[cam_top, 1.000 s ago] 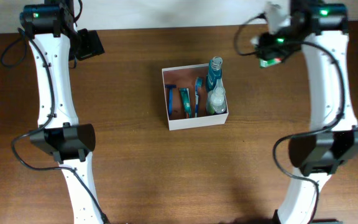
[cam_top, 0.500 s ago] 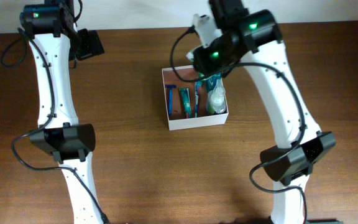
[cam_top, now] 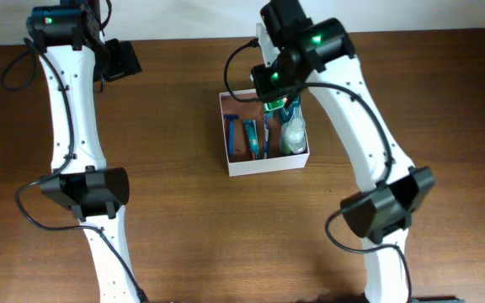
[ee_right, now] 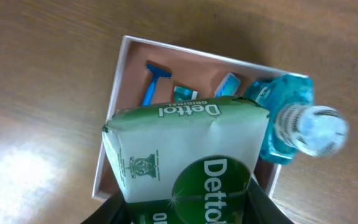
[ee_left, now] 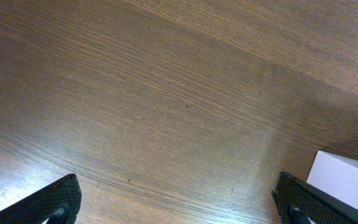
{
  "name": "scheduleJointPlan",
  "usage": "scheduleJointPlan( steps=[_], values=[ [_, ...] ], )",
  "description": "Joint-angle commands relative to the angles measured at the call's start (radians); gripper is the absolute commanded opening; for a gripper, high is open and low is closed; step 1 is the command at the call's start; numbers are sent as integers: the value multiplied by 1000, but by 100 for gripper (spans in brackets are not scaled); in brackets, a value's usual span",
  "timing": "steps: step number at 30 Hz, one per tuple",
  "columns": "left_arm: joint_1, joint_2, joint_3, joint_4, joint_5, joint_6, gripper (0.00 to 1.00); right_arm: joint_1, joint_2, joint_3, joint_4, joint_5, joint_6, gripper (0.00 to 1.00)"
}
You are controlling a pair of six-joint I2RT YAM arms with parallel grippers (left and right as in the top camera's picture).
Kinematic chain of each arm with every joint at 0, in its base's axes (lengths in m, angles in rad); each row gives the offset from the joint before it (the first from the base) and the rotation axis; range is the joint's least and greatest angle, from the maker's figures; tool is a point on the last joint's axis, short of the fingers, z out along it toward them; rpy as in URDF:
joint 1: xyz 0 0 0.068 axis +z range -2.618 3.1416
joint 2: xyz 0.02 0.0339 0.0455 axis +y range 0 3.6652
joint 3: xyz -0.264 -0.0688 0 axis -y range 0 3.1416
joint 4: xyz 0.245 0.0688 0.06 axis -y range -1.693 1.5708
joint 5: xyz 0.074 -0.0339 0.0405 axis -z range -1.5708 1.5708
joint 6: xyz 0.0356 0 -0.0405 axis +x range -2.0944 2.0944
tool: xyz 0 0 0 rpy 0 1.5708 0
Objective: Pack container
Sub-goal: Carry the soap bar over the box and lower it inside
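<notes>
- Biggest worry: the right gripper (ee_right: 188, 208) is closed on a green Dettol packet (ee_right: 188, 155). The packet looks wide compared with the free floor left in the container (ee_right: 131, 81). If it's let go off-centre, I'd guess it ends up perched on the wall or hanging over the rim.
- Second worry: the blue mouthwash bottle (ee_right: 291, 118) sits right beside the packet in the wrist view. A sideways nudge on the way down could push the bottle or shift the whole light cardboard box.
- The jaws only pinch one end of the packet, so it could twist in the grip and go in crooked.
- Dropping it on top of the blue razor (ee_right: 154, 81) could leave it tilted rather than flat.
- The container sits around the middle of the table (cam_top: 175, 194), with the right arm over its far edge.
- What's in it: the bottle along the right side, its cap at the far wall, and the razor at the left. There are two more slim blue-green items (cam_top: 250, 137) between them, and I can't tell what those are.
- The left gripper (ee_left: 182, 205) is spread wide, holding nothing, at the far left, well apart from the box.
</notes>
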Motion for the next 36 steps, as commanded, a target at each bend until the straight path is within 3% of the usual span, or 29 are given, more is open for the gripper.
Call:
scheduleJointPlan(
  steps=[1,36],
  values=[
    [3,-11,14,1,-8,5,99,13,60,6,3,22,48,36],
    [3,-11,14,1,-8,5,99,18,302,0,72,79,74,36]
  ],
)
